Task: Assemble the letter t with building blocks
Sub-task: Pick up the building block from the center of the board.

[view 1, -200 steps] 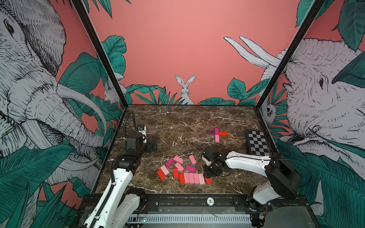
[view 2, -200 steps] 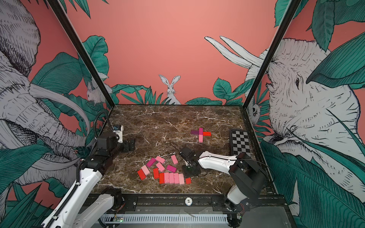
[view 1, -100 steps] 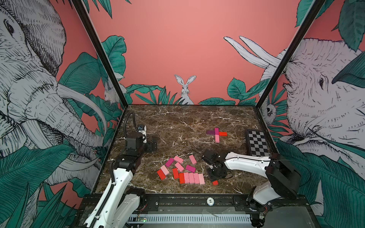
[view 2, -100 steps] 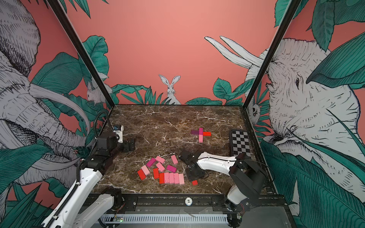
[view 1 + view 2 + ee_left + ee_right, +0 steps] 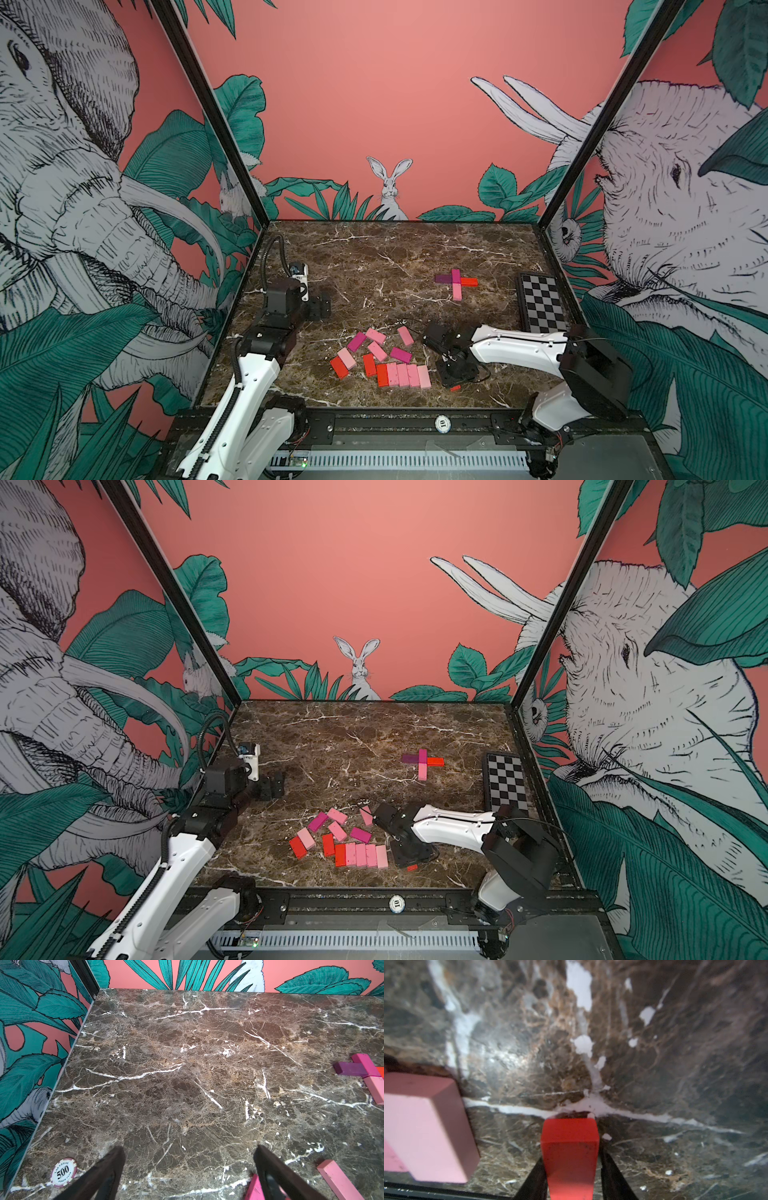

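Pictured low at the front edge of the marble table [image 5: 374, 257]: right gripper [image 5: 455, 371], jaws pressed to both sides of a red block [image 5: 570, 1147], as seen in the right wrist view. Could not tell whether lifted clear of the marble. Seen just beside it: a pale pink block [image 5: 425, 1126], closing a tidy row of five [image 5: 401, 375]. Scattered just behind that row, flat and untouched: several more loose blocks [image 5: 377, 351] in red, pink and magenta. Farther back on the robot's left: left gripper [image 5: 320, 309], fingers [image 5: 108, 1169] spread wide with nothing between them, a poker chip [image 5: 63, 1171] near. Beyond mid-table, well apart from the pile and near the checkerboard plate [image 5: 542, 301]: the started letter [image 5: 456, 282], laid as a dark purple arm [image 5: 443, 278], a magenta centre [image 5: 456, 275], a red arm [image 5: 468, 281] and a pale pink stem piece [image 5: 457, 292], all touching. Judged recognisable but short in the stem, with most blocks unused and the clamped block likely bound there.
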